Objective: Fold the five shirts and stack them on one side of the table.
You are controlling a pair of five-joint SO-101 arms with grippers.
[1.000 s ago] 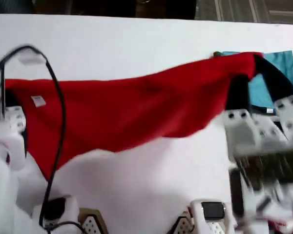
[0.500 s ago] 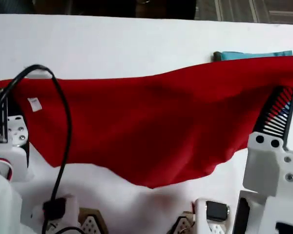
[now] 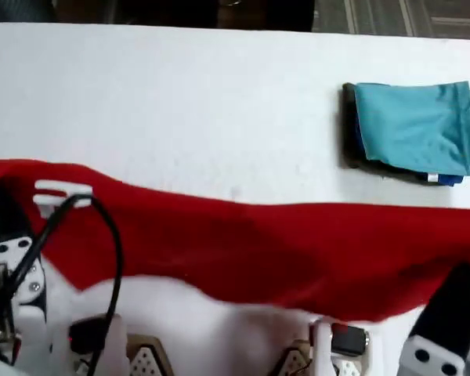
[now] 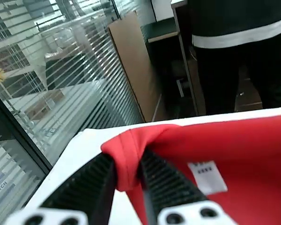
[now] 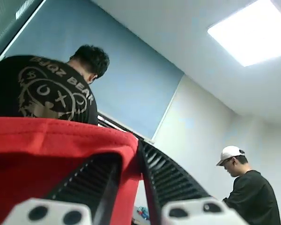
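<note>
After hauling the red shirt [image 3: 298, 251] back off the stack [image 3: 415, 129], holds it stretched above the near edge of the table [image 3: 180, 94], well apart from that pile. Clamped at one corner by the left gripper [image 4: 127, 164], at the other by the right gripper [image 5: 131, 159]. Probably set for laying flat, then folding.

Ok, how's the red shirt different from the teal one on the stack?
The red shirt is unfolded, stretched wide between the left tool and right tool; the teal shirt is folded compact. Red is gripped at both ends; teal lies free atop the stack. Both are plain-coloured.
</note>
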